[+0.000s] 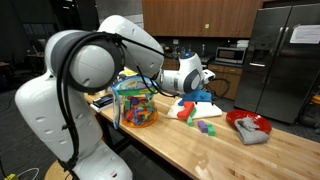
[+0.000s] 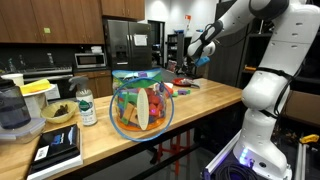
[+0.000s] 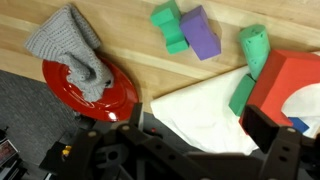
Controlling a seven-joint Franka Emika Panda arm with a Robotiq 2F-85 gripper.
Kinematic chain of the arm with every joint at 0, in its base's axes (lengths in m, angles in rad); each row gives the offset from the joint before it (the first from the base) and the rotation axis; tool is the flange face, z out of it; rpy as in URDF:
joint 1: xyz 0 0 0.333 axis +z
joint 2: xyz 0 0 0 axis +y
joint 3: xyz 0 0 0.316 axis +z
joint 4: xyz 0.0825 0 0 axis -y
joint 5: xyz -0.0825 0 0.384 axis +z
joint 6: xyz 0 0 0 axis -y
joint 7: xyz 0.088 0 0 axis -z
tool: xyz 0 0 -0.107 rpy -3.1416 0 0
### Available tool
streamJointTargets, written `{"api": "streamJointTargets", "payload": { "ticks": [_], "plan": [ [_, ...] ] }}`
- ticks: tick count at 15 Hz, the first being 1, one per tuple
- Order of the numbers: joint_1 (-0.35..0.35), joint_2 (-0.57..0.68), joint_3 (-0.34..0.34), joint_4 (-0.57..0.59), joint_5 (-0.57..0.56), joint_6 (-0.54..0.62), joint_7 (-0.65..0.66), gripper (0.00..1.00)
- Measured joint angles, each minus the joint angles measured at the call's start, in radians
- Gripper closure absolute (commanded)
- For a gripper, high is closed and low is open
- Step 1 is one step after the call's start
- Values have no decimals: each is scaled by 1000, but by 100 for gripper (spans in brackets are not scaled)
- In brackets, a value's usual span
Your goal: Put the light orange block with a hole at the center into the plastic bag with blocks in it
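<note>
The clear plastic bag (image 1: 135, 102) full of many-coloured blocks stands on the wooden counter, and it also shows in the other exterior view (image 2: 140, 100). My gripper (image 3: 200, 125) is open and empty. It hovers over a white sheet (image 3: 200, 105) beside a large red block (image 3: 290, 85), well away from the bag. In the exterior views the gripper (image 1: 200, 88) (image 2: 200, 55) is above the block cluster. I cannot make out the light orange block with a hole in any view.
A red bowl (image 3: 110, 95) with a grey cloth (image 3: 70, 45) lies near the counter edge (image 1: 248, 125). Green blocks (image 3: 170, 25) (image 3: 253, 45) and a purple block (image 3: 200, 32) lie on the wood. Bottles and containers (image 2: 85, 105) stand beside the bag.
</note>
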Motion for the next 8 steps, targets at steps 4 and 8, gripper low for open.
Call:
{"api": "streamJointTargets", "payload": {
  "ticks": [4, 8],
  "plan": [
    [-2, 59, -27, 14, 46, 0, -47, 0],
    [-2, 113, -34, 32, 93, -2, -90, 0]
  ]
}}
